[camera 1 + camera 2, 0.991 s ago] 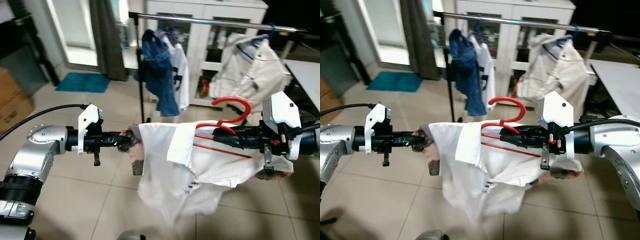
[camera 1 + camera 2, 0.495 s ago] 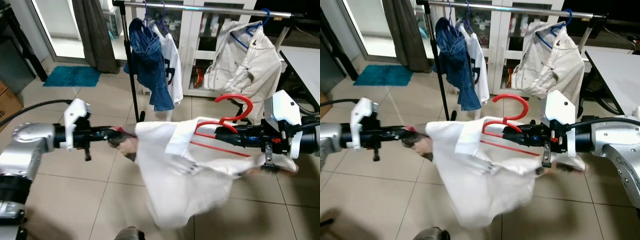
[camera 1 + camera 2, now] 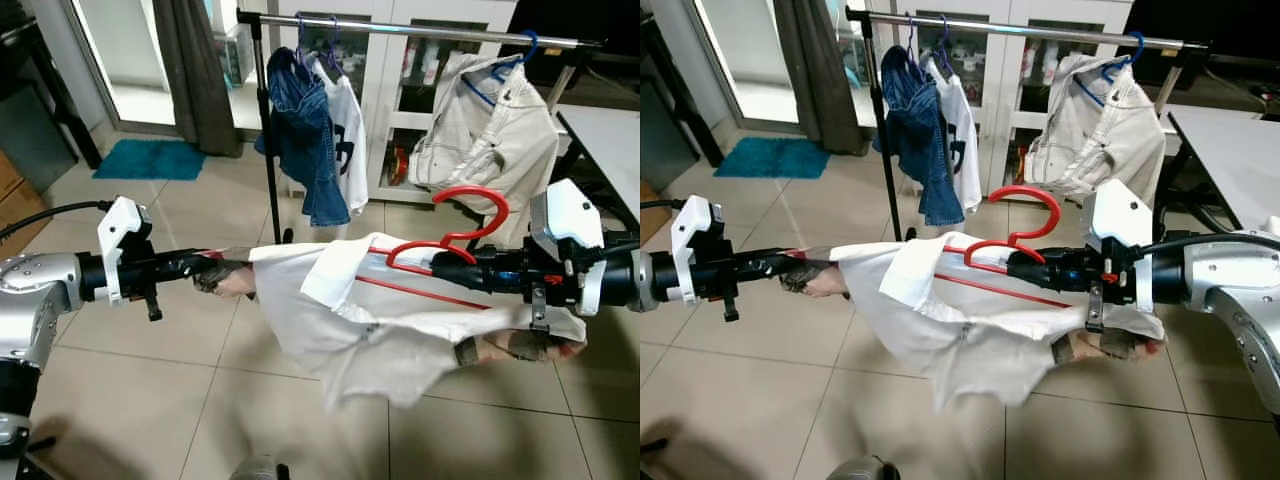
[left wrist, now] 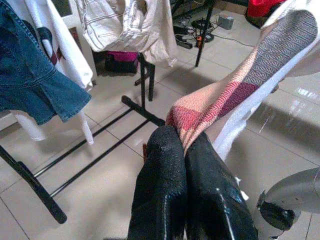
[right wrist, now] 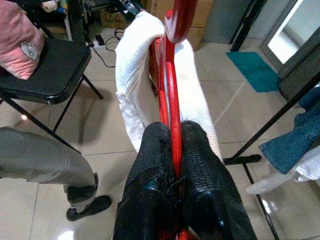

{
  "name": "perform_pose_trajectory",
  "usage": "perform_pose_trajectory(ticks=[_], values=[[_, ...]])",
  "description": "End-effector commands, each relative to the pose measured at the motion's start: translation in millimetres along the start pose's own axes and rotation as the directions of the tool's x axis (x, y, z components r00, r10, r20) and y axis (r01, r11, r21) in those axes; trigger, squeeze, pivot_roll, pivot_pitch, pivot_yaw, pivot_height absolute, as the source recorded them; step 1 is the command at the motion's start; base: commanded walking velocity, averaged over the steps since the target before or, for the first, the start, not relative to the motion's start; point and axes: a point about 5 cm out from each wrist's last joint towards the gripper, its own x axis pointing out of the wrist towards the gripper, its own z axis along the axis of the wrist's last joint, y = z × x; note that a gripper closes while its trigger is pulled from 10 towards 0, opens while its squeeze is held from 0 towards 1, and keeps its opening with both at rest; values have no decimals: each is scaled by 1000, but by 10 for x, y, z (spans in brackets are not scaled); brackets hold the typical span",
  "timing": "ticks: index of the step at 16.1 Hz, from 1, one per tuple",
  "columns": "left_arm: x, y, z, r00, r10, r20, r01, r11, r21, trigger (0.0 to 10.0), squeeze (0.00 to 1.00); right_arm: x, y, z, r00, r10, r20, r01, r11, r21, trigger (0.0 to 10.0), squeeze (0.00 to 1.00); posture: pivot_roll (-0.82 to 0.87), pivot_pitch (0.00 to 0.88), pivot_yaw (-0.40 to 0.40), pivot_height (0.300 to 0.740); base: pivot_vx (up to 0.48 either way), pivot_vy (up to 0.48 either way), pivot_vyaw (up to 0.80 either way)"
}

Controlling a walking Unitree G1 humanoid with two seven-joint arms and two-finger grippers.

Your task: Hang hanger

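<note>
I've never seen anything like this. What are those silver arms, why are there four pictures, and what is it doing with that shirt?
This is a walking household robot with two silver arms, each ending in a gripper of two long black fingers. Two pictures come from cameras in its head, looking forward and down, so they show one scene twice. The other two come from cameras on each wrist, looking along that arm's fingers.

The right gripper is closed on a red hanger that carries a white shirt. The left gripper pinches a patterned pink sleeve of the garment, so it is stretched between the arms above the tiled floor.

Ahead stands a clothes rail already holding a denim garment and a cream jacket. A grey jointed part of the robot itself appears in the right wrist picture, beside a black chair.
</note>
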Motion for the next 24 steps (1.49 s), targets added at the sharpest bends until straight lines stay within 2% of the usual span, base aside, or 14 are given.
perform_pose_trajectory(ticks=[1,6,7,8,9,10,11,16,19,20,21,22,23,24], values=[[-116,47,-8,998,58,-8,-58,998,0,0,0,-96,-65,67,999,-39,-1,38,999,-38,10000,0,-1,0,8,740,0,0,0],[-191,88,-24,991,133,-18,-132,991,17,0,0,-116,-107,37,999,-55,0,55,998,-34,10000,0,11,0,-2,740,0,0,0],[-134,84,-15,989,145,-17,-145,989,33,9216,0,-104,-110,34,999,-54,5,54,998,-33,10000,0,11,0,-2,740,0,0,0],[-66,66,8,992,130,7,-130,991,29,10000,0,-83,-107,31,999,-51,9,51,998,-34,10000,0,11,0,-1,740,0,0,0],[-18,58,28,992,124,22,-125,992,35,10000,0,-69,-105,28,999,-48,11,48,998,-34,10000,0,10,0,-1,740,0,0,0],[2,58,35,992,125,27,-126,991,40,10000,596,-64,-103,26,999,-47,11,47,998,-33,10000,0,10,0,-1,740,0,0,0],[39,58,62,991,122,54,-124,992,32,10000,1000,-60,-103,23,999,-46,12,47,998,-32,10000,0,9,0,1,740,0,0,0],[5,82,116,988,137,75,-140,989,41,10000,1000,-87,-106,-12,998,-67,10,68,998,-15,10000,0,6,0,8,740,0,0,0],[-68,118,90,978,195,72,-198,979,39,10000,1000,-131,-207,-56,984,-173,34,172,985,25,10000,0,10,0,12,740,0,0,0],[-13,105,128,962,246,119,-254,965,60,10000,1000,-122,-277,-147,961,-277,22,275,959,68,10000,0,14,0,6,740,0,0,0],[16,91,158,955,258,147,-270,960,68,10000,1000,-114,-301,-184,949,-315,14,313,946,87,10000,0,14,0,6,740,0,0,0],[166,-2,263,938,258,232,-277,959,54,10000,0,-26,-311,-265,918,-396,5,391,909,146,10000,0,13,0,3,740,0,0,0],[323,-78,256,934,280,221,-287,958,-1,10000,0,92,-275,-338,897,-443,-12,435,874,217,10000,0,10,0,2,740,0,0,0],[428,-143,247,932,282,227,-285,958,-18,10000,0,172,-245,-396,882,-471,-27,462,849,256,10000,0,10,0,4,740,0,0,0]])
